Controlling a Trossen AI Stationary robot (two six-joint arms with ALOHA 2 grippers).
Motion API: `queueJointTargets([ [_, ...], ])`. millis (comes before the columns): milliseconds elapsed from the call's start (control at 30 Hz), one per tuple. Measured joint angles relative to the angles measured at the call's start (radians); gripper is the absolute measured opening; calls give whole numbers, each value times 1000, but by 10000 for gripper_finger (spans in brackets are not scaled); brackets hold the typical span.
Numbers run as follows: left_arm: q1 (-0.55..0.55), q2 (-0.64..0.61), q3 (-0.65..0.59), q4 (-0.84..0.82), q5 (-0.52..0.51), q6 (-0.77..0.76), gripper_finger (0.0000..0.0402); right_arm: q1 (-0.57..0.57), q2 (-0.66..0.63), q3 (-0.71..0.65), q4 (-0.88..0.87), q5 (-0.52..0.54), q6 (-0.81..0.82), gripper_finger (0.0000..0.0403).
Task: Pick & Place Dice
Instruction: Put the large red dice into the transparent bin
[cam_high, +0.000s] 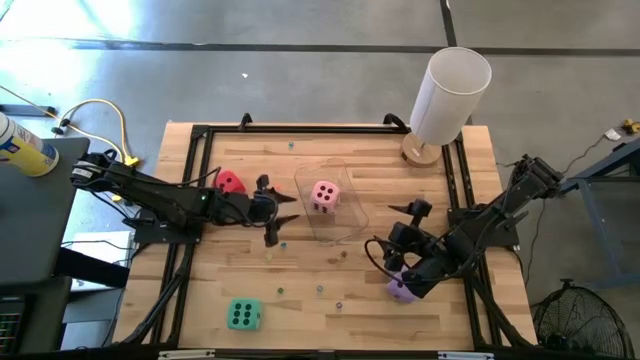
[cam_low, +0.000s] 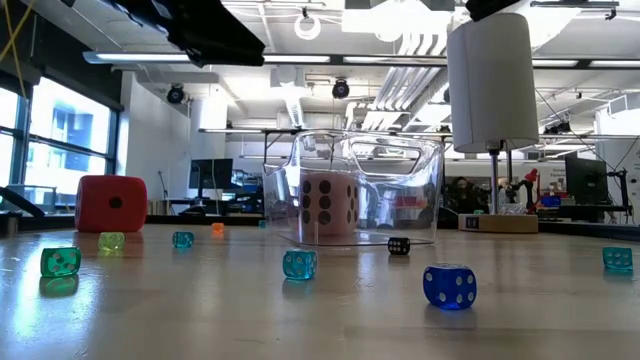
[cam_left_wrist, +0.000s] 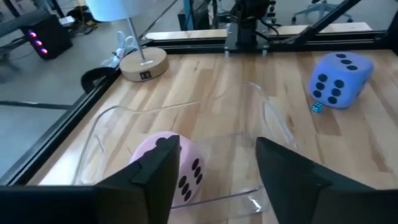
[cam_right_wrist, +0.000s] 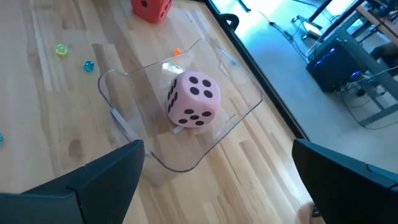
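1. The pink die (cam_high: 324, 195) sits inside the clear plastic bin (cam_high: 352, 222) at the centre of the wooden table (cam_high: 300, 300), resting on the bin floor and held by neither gripper
2. The left gripper (cam_high: 281, 216) hangs just left of the bin, over the table; its fingers (cam_left_wrist: 155, 171) stand apart with nothing between them
3. The red die (cam_high: 230, 182) lies on the table to the left of the bin, close beside the left arm and behind its gripper
4. The green die (cam_high: 243, 314) lies at the near left of the table, well apart from both arms
5. The right gripper (cam_high: 385, 253) is at the right of the table, pointing towards the bin; its fingers (cam_right_wrist: 106, 171) are spread wide and hold nothing
6. The purple die (cam_high: 401, 291) lies on the table at the near right, partly hidden under the right arm
7. Small coloured dice (cam_low: 449, 285) are scattered over the table around the bin
8. A white lamp (cam_high: 447, 98) stands at the far right corner of the table
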Motion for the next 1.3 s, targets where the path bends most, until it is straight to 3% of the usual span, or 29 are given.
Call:
queueJointTargets([
  [333, 1, 1, 0, 12, 7, 29, 221, 0, 2, 0, 0, -45, 21, 400],
  [567, -2, 11, 2, 140, 14, 79, 221, 0, 2, -15, 1, -65, 27, 400],
  [867, -49, 11, 2, 155, 285, 235, 221, 0, 3, -64, 0, -60, 26, 400],
  [1300, -73, 11, 1, 153, 314, 254, 228, 0, 3, -63, 1, -33, -1, 400],
])
